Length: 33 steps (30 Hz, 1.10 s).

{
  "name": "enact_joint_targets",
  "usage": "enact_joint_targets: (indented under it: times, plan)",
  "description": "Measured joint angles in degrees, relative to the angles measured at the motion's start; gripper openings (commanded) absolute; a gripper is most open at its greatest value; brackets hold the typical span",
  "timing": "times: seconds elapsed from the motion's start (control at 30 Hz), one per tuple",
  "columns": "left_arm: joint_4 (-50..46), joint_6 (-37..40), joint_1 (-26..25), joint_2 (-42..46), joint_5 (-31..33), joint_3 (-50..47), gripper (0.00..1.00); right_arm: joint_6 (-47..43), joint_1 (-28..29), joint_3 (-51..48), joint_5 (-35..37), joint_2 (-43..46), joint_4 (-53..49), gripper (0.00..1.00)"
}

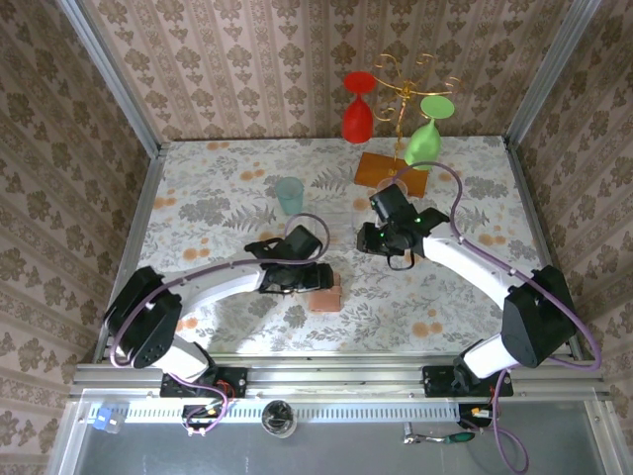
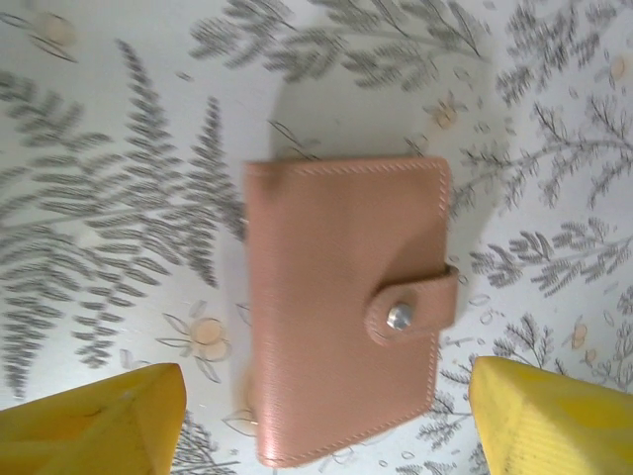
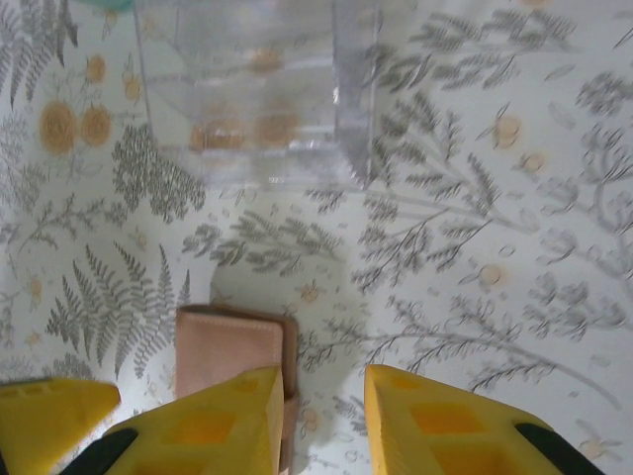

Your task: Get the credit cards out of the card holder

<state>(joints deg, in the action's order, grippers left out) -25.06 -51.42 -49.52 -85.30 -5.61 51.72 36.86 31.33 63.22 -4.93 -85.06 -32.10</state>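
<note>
The card holder (image 2: 341, 297) lies flat on the floral tablecloth, tan and snapped shut by its tab, so the credit cards are hidden. My left gripper (image 2: 326, 401) hangs over it, open, with one yellow finger (image 2: 99, 421) on each side of the holder's near end and not touching it. In the top view the holder (image 1: 324, 296) sits just right of the left gripper (image 1: 309, 278). My right gripper (image 3: 324, 381) is open by a narrow gap over bare cloth. Its left finger (image 3: 213, 426) covers part of the holder (image 3: 227, 351).
A clear plastic box (image 3: 257, 89) stands just beyond the right gripper. A teal tumbler (image 1: 289, 195) is at mid-table. At the back is a wire glass rack on an orange base (image 1: 388, 168), holding a red glass (image 1: 358, 111) and a green glass (image 1: 425, 141).
</note>
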Motion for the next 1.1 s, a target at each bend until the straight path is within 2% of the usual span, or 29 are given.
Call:
enact_joint_targets:
  times: [0.3, 0.53, 0.77, 1.1]
  plan:
    - [7.4, 0.0, 9.0, 9.5, -3.0, -11.3, 0.67, 8.2, 9.9, -0.5, 3.1, -1.6, -2.4, 0.27]
    - [12.2, 0.0, 13.7, 15.4, -6.1, -18.1, 0.62, 13.2, 16.3, 1.9, 5.9, -8.8, -4.6, 0.27]
    - [15.3, 0.0, 16.9, 19.3, -8.2, -22.8, 0.61, 16.1, 20.0, 7.3, 7.4, -15.0, -5.5, 0.27]
    - [18.6, 0.0, 17.7, 19.6, -10.1, -24.7, 0.6, 18.9, 22.2, 10.8, 9.7, -19.9, -8.6, 0.31]
